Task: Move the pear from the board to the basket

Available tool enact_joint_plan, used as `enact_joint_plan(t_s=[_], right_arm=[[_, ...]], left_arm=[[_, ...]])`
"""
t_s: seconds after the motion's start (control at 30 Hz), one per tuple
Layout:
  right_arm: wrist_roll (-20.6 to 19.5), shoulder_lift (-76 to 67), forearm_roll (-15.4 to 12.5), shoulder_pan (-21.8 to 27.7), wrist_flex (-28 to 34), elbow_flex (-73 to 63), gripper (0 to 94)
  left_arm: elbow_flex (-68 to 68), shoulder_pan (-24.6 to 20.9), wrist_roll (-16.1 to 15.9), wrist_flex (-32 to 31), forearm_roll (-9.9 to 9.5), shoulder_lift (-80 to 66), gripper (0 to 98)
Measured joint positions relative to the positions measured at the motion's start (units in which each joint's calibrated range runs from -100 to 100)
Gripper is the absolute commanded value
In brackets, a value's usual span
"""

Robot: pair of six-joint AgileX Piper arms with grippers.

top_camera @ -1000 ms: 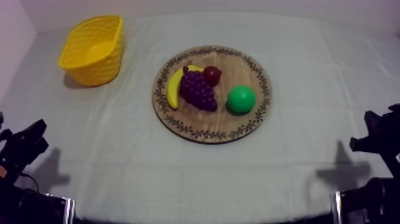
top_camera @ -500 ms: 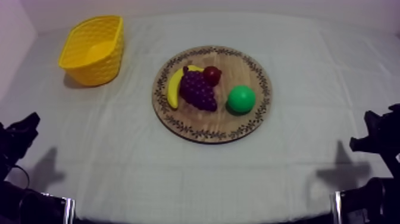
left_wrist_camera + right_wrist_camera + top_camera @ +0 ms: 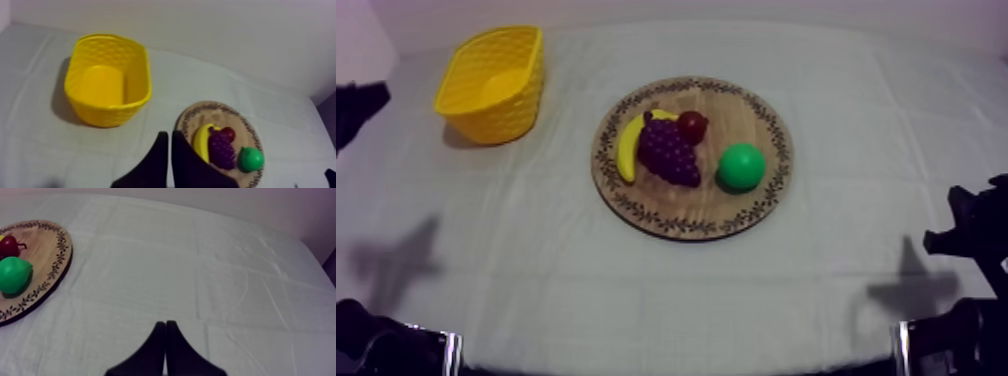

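Top view shows pear (image 3: 741,166) on board (image 3: 736,108), perhaps upright; left tool (image 3: 168,133) and right tool (image 3: 165,322) clenched empty.

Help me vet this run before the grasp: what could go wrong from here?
1. The pear is round and lies close to the grapes; a grasp might slip or nudge them.
2. The left gripper is shut; it must open before reaching in.
3. The basket stands left of the board, the pear at the board's right side, so the carry likely passes over the grapes.
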Motion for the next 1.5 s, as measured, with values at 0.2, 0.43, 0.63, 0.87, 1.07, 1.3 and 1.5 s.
enact_joint_plan(t_s=[0.2, 0.43, 0.63, 0.87, 1.07, 1.3, 1.5], right_arm=[[0.0, 0.0, 0.0, 0.0, 0.0, 0.0, 0.3], [0.0, 0.0, 0.0, 0.0, 0.0, 0.0, 0.3], [0.0, 0.0, 0.0, 0.0, 0.1, 0.0, 0.3], [0.0, 0.0, 0.0, 0.0, 0.0, 0.0, 0.3], [0.0, 0.0, 0.0, 0.0, 0.0, 0.0, 0.3], [0.0, 0.0, 0.0, 0.0, 0.0, 0.0, 0.3], [0.0, 0.0, 0.0, 0.0, 0.0, 0.0, 0.3]], left_arm=[[-11.6, 7.8, 4.6, 2.7, -3.39, 13.2, 1.2], [-23.4, 17.6, 8.8, 4.1, -2.92, 26.8, 1.2], [-31.1, 23.7, 10.2, 4.2, -1.75, 38.7, 1.1], [-38.2, 27.3, 10.1, 4.4, 0.48, 51.6, 1.1], [-45.2, 27.7, 9.0, 4.9, 2.37, 63.0, 1.2], [-47.2, 26.1, 6.1, 1.5, 5.34, 73.5, 6.0], [-47.4, 25.8, 5.2, 0.0, 6.23, 77.3, 32.6]])
